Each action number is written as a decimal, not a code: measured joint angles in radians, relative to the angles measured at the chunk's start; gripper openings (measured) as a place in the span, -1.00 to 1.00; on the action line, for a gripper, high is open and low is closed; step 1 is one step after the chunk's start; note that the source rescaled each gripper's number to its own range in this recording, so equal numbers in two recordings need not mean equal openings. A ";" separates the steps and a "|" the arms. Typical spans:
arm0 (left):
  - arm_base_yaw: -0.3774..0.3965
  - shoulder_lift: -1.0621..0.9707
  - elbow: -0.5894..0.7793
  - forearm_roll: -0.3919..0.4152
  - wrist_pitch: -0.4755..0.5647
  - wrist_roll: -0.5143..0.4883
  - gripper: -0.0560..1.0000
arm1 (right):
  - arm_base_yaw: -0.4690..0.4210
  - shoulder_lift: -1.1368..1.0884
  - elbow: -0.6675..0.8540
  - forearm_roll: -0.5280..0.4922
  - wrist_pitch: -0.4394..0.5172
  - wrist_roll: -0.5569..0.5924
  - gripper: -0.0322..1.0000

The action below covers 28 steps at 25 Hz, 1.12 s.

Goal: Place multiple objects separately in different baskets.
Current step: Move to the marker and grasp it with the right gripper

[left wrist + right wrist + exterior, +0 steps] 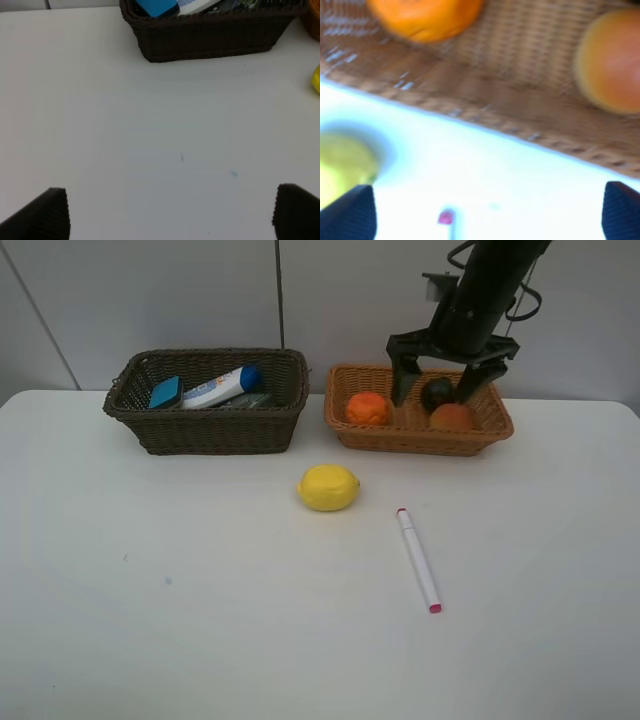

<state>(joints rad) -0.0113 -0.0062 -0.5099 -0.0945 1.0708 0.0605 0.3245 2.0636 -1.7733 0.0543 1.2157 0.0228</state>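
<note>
The dark brown basket [215, 425] at the back left holds the black-blue eraser [165, 392], the white blue-capped tube [222, 386] and a dark item beside it. The light orange-tan basket [410, 435] holds the orange [367, 408], the peach [452, 417] and the dark mangosteen [437, 393]. My right gripper [446, 380] hangs open and empty over this basket. The yellow lemon [328, 487] and the white pink-tipped marker [418, 559] lie on the table. My left gripper [170, 215] is open over bare table; its arm is out of the exterior view.
The white table [150, 590] meets a grey wall behind the baskets. In the right wrist view, blurred, the orange [425, 17], peach [610, 60], lemon [345, 165] and marker tip [446, 217] show. In the left wrist view the brown basket [210, 35] sits ahead.
</note>
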 joint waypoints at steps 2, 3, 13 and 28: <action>0.000 0.000 0.000 0.000 0.000 0.000 1.00 | 0.025 -0.027 0.055 0.000 0.000 0.007 1.00; 0.000 0.000 0.000 0.000 0.000 0.000 1.00 | 0.035 -0.038 0.092 0.000 0.000 0.017 1.00; 0.000 0.000 0.000 0.000 0.000 0.000 1.00 | 0.137 -0.081 0.459 0.001 -0.061 0.082 1.00; 0.000 0.000 0.000 0.000 0.000 0.000 1.00 | 0.169 -0.082 0.704 0.064 -0.496 0.083 1.00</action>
<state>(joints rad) -0.0113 -0.0062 -0.5099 -0.0945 1.0708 0.0605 0.4935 1.9820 -1.0697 0.1183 0.7193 0.1061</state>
